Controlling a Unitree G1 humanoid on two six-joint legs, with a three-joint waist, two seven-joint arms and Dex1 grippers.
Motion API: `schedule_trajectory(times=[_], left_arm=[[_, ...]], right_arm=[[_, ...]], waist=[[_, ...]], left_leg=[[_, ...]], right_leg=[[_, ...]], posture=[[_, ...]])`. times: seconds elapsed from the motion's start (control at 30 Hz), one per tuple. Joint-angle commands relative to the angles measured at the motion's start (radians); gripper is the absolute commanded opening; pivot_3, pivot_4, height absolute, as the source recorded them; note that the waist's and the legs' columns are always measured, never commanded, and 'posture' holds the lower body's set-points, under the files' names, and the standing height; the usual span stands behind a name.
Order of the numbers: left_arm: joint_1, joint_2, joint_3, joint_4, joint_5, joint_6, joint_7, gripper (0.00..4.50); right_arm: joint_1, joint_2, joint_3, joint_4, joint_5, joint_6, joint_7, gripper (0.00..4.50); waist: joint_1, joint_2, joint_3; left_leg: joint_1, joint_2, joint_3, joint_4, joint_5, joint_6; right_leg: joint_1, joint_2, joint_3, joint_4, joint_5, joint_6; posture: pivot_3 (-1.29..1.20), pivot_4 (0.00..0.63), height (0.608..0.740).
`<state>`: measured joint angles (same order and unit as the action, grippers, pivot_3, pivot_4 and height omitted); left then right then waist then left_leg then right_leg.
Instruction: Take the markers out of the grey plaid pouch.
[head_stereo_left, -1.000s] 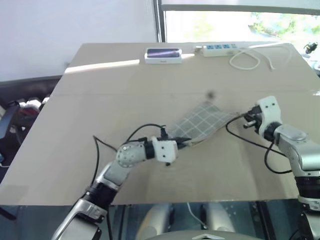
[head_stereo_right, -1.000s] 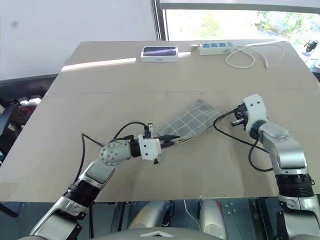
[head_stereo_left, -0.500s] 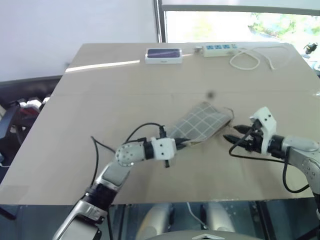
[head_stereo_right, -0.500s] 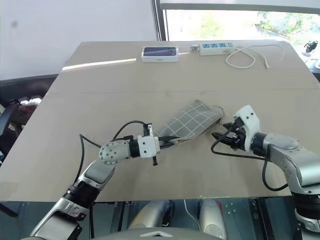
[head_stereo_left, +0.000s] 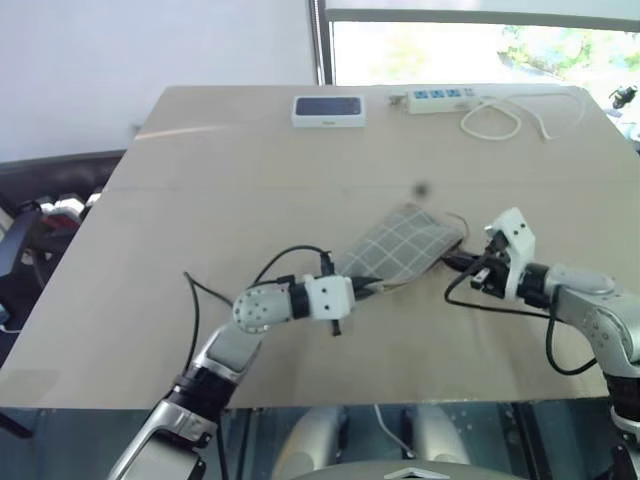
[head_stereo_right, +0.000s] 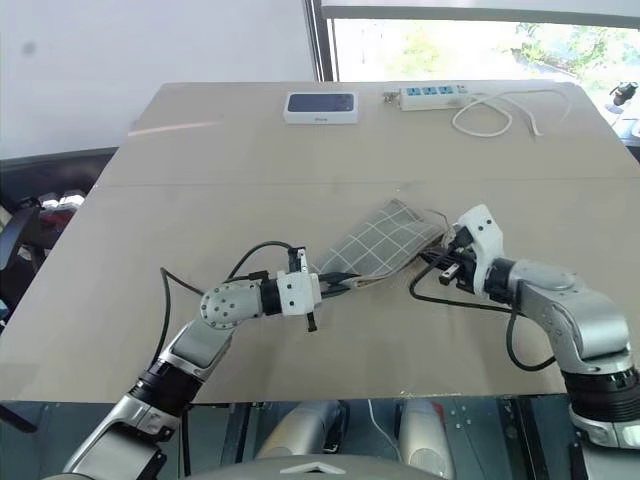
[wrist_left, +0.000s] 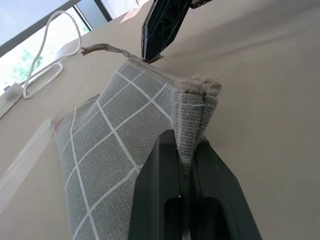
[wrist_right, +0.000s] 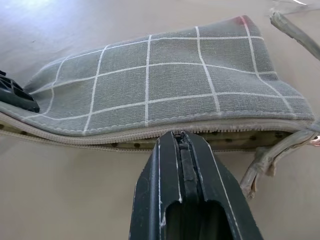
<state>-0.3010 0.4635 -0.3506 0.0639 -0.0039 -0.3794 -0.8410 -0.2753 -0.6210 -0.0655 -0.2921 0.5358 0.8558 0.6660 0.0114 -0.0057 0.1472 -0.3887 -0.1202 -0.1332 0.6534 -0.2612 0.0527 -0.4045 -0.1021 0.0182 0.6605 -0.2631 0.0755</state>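
Grey plaid pouch (head_stereo_left: 400, 248) lies flat mid-worktop (head_stereo_left: 250, 200), between both arms. Left tool (wrist_left: 186, 165) clamped tight on one end of pouch fabric. Right tool (wrist_right: 182, 150) closed, tips at pouch's zipper edge, where dotted pale lining peeks out; whether it pinches anything, cannot tell. White-framed device (head_stereo_left: 328, 110) and power strip (head_stereo_left: 440, 97) with cable at far edge of worktop.

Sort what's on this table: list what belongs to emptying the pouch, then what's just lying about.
Belongs to the job:
- grey plaid pouch
- left gripper, shut on the pouch's corner
- right gripper, shut at the pouch's zipper edge

Just lying about:
- white-framed dark device
- white power strip with its coiled cord
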Motion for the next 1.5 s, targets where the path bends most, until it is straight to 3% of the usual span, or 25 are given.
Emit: schedule_trajectory(times=[0.03,0.33,0.37,0.43,0.57,0.63,0.67,0.97,1.17,1.5], left_arm=[[0.009,-0.007,0.01,-0.069,-0.035,0.007,-0.012,0.0],[0.003,-0.039,0.033,-0.147,-0.129,0.122,-0.024,0.0],[0.003,-0.043,0.034,-0.158,-0.141,0.138,-0.025,0.0],[0.004,-0.051,0.035,-0.175,-0.162,0.167,-0.031,0.0],[0.005,-0.065,0.043,-0.219,-0.245,0.27,-0.055,0.0],[0.002,-0.077,0.057,-0.246,-0.305,0.346,-0.059,0.0],[-0.001,-0.083,0.065,-0.26,-0.338,0.387,-0.059,0.0],[-0.023,-0.127,0.133,-0.378,-0.679,0.784,-0.055,0.0],[-0.018,-0.138,0.165,-0.392,-0.823,0.923,-0.082,0.0],[-0.016,-0.192,0.185,-0.339,-0.859,0.997,-0.094,0.0]], right_arm=[[-0.025,0.012,0.017,0.019,-0.018,-0.044,0.006,0.03],[-0.039,0.01,0.072,0.04,-0.069,-0.09,0.029,0.03],[-0.039,0.005,0.076,0.032,-0.069,-0.088,0.035,0.53],[-0.042,-0.009,0.089,0.017,-0.076,-0.09,0.049,1.07],[-0.065,-0.067,0.152,-0.053,-0.109,-0.089,0.09,3.0],[-0.089,-0.098,0.179,-0.101,-0.12,-0.074,0.103,4.22],[-0.103,-0.113,0.19,-0.124,-0.124,-0.063,0.109,4.48],[-0.326,-0.303,0.305,-0.283,-0.124,0.1,0.231,4.48],[-0.411,-0.393,0.406,-0.28,-0.151,0.135,0.336,4.48],[-0.408,-0.24,0.637,-0.044,-0.359,-0.075,0.352,4.48]], waist=[[0.0,0.0,0.0],[0.0,0.0,0.0],[0.0,0.0,0.0],[0.0,0.0,0.0],[-0.001,0.0,0.0],[-0.002,0.0,0.0],[-0.002,0.0,0.0],[0.0,0.0,0.0],[0.0,-0.001,0.0],[-0.001,-0.001,0.0]], left_leg=[[0.0,0.0,0.0,0.0,0.0,0.0],[0.0,0.0,0.0,0.0,0.0,0.0],[0.0,0.0,0.0,0.0,0.0,0.0],[0.0,0.0,0.0,0.0,0.0,0.0],[0.0,0.0,0.0,0.0,0.0,0.0],[-0.001,0.0,0.0,0.001,0.0,0.0],[-0.001,0.0,0.0,0.001,0.0,0.0],[-0.009,0.0,-0.002,0.007,0.0,0.0],[-0.01,0.0,-0.002,0.009,0.0,0.0],[-0.01,0.0,-0.002,0.011,0.0,0.0]], right_leg=[[0.0,0.0,0.0,0.0,0.0,0.0],[0.0,0.0,0.0,0.0,0.0,0.0],[0.0,0.0,0.0,0.0,0.0,0.0],[0.0,0.0,0.0,0.0,0.0,0.0],[0.0,0.0,0.0,0.0,0.0,0.0],[-0.001,0.0,0.0,0.0,0.0,0.0],[-0.001,0.0,0.0,0.0,0.0,0.0],[-0.005,0.0,-0.003,0.001,0.0,0.0],[-0.005,0.0,-0.002,0.001,0.0,0.0],[-0.005,0.0,-0.002,0.002,0.0,0.0]], posture=[[0.0,0.15,0.738],[0.0,0.15,0.738],[0.0,0.15,0.738],[0.0,0.15,0.738],[0.0,0.15,0.738],[0.0,0.15,0.738],[0.0,0.15,0.738],[0.0,0.15,0.738],[0.0,0.15,0.738],[0.0,0.15,0.738]])
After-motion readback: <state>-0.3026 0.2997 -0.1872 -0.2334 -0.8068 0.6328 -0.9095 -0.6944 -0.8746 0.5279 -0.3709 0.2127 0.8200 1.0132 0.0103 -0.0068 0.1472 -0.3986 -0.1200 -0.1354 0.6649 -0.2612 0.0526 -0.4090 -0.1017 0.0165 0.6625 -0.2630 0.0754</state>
